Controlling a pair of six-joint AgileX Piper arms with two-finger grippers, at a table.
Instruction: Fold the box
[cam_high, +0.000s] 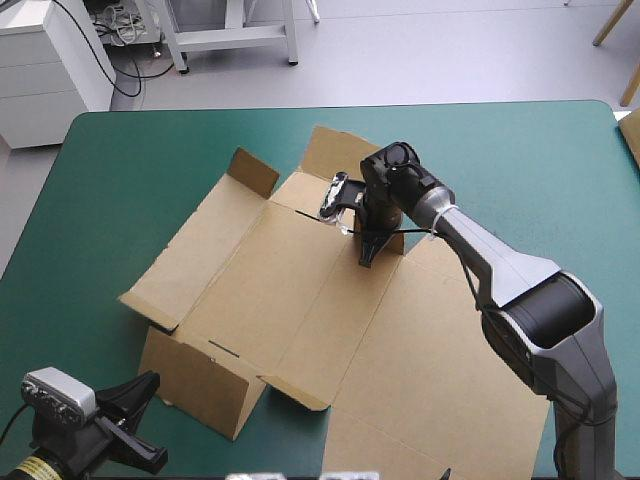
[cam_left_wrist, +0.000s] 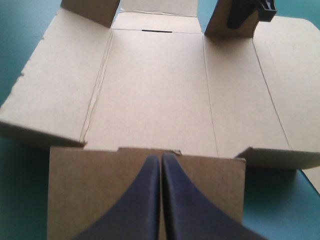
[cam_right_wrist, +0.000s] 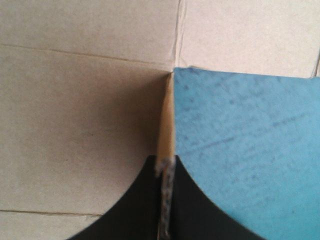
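Note:
The brown box (cam_high: 300, 290) lies spread out as a cut sheet in the middle of the teal-green table. Its far-left flap (cam_high: 252, 172) and its near wall (cam_high: 200, 385) stand raised. At the far side, my right gripper (cam_high: 368, 255) points down, shut on an upright flap. In the right wrist view that flap (cam_right_wrist: 166, 125) shows edge-on between the fingers of the right gripper (cam_right_wrist: 165, 167). My left gripper (cam_high: 150, 385) waits at the near-left corner, shut and holding nothing. Its tips (cam_left_wrist: 161, 159) point at the outside of the near wall (cam_left_wrist: 95, 190).
Bare teal-green cover (cam_high: 540, 170) stretches right of the box and along the far edge. A sliver of brown board (cam_high: 632, 135) shows at the table's right edge. A white cabinet (cam_high: 50, 60) stands beyond the far-left corner.

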